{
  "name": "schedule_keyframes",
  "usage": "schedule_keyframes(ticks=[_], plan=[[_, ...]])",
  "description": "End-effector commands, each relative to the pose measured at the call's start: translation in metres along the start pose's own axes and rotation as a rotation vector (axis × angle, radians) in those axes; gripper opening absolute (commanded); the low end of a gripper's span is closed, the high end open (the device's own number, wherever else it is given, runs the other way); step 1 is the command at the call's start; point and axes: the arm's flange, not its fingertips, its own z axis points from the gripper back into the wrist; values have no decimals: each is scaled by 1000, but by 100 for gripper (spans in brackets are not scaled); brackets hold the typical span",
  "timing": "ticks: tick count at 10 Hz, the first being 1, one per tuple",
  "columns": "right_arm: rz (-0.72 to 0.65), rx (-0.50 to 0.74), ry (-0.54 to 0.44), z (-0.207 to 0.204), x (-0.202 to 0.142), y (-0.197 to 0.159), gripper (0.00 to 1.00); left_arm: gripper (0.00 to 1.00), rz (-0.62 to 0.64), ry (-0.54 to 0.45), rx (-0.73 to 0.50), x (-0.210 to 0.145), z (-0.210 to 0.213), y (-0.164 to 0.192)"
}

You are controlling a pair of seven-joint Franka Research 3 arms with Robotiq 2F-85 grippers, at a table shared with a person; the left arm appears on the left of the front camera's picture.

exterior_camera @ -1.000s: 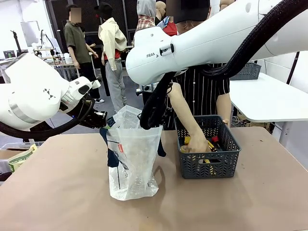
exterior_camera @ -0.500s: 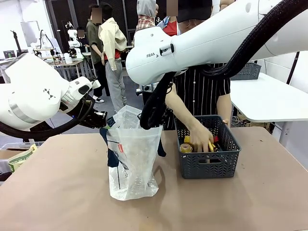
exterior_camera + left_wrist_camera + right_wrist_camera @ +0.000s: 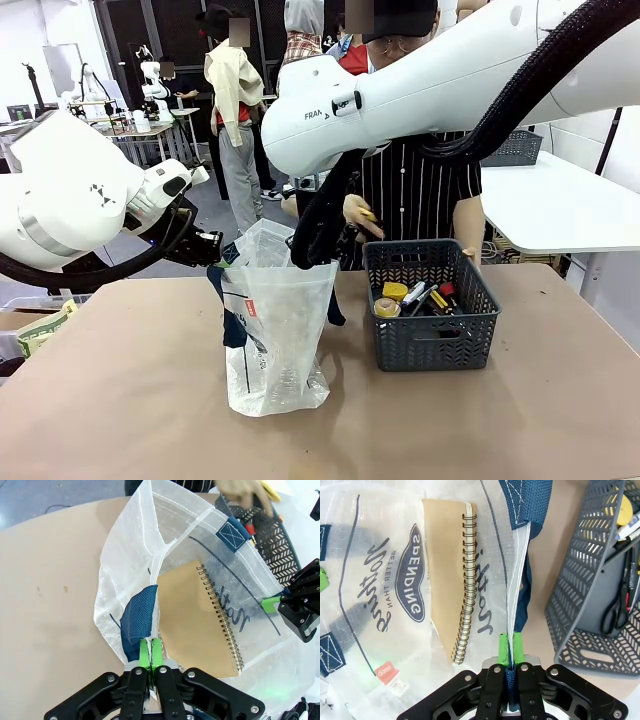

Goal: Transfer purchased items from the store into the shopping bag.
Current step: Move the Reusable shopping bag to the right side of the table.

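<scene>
Fingers [image 3: 144, 652]: my left gripper [image 3: 150, 649] and right gripper [image 3: 510, 647] each pinch a navy strap, spreading the mouth.
Shopping bag [image 3: 275, 340]: mid-table, left of store [image 3: 435, 340]; light, limp, slippery film, so I hold webbing, not film.

My left gripper [image 3: 150, 647] sits raised near the table's [image 3: 560, 400] far edge, its arm bent, fingers pinched tight on the shopping bag [image 3: 285, 330] rim. My right arm arcs over from the right edge, the right gripper [image 3: 510, 642] clamped likewise on the opposite rim. The person's hand [image 3: 357, 213] hangs above the far edge.
</scene>
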Motion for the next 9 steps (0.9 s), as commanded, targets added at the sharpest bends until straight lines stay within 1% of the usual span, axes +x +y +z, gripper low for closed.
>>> schedule_keyframes(ticks=[1,9], plan=[[2,-2,1,0,-2,-3,0,0,14,-5,-13,0,0,2],[2,-2,1,0,-2,-3,0,0,14,-5,-13,0,0,2]])
